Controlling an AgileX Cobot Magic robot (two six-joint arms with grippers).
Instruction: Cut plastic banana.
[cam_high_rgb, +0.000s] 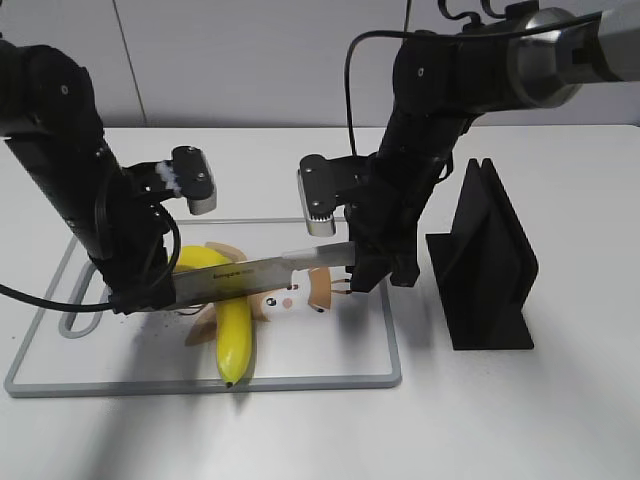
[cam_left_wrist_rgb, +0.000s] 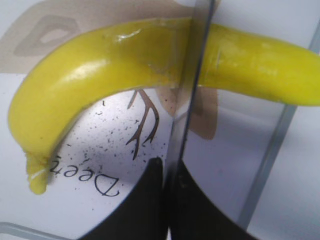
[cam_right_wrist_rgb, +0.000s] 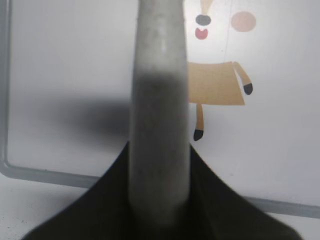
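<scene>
The plastic banana lies on the white cutting board, curved, with its dark tip toward the front. A knife lies across its middle; in the left wrist view the thin blade crosses the banana edge-on. My right gripper is shut on the knife's pale grey handle. My left gripper is shut on the far end of the blade, whose edge runs between the jaws. I cannot tell whether the blade has sunk into the banana.
A black knife block stands on the table right of the board. The board has a grey rim, a printed cartoon deer and a handle slot at its left end.
</scene>
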